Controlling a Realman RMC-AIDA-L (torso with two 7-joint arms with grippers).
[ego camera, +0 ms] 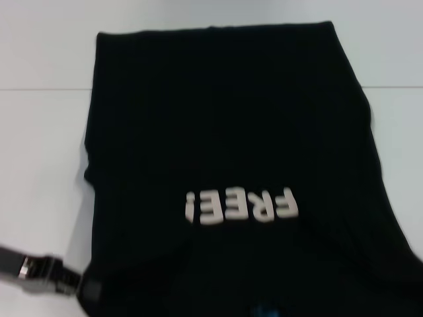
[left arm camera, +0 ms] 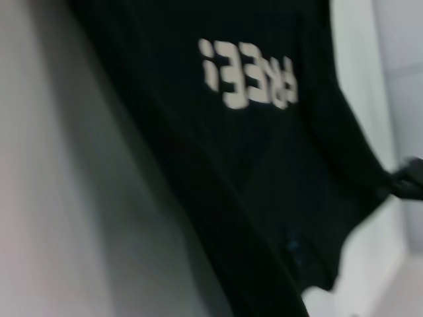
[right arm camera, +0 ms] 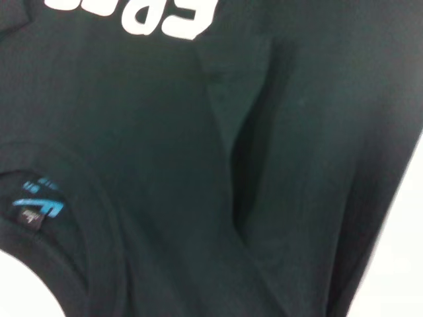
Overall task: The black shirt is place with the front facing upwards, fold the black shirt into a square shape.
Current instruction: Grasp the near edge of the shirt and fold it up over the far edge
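Observation:
The black shirt point(ego camera: 225, 132) lies front up on the white table, its off-white "FREE!" print point(ego camera: 241, 206) upside down towards me and its sides folded in. The collar end looms close, and the blue neck label point(right arm camera: 36, 208) shows at the neck. At the shirt's near left corner my left gripper point(ego camera: 86, 290) is shut on the cloth edge. The right gripper is out of the head view. In the left wrist view the shirt point(left arm camera: 264, 165) is drawn out to a point at a dark gripper point(left arm camera: 408, 179), the right one, shut on that corner.
The white table point(ego camera: 39, 132) has bare room to the left, to the right and beyond the hem. A thin seam line point(ego camera: 39, 88) crosses the table behind the shirt.

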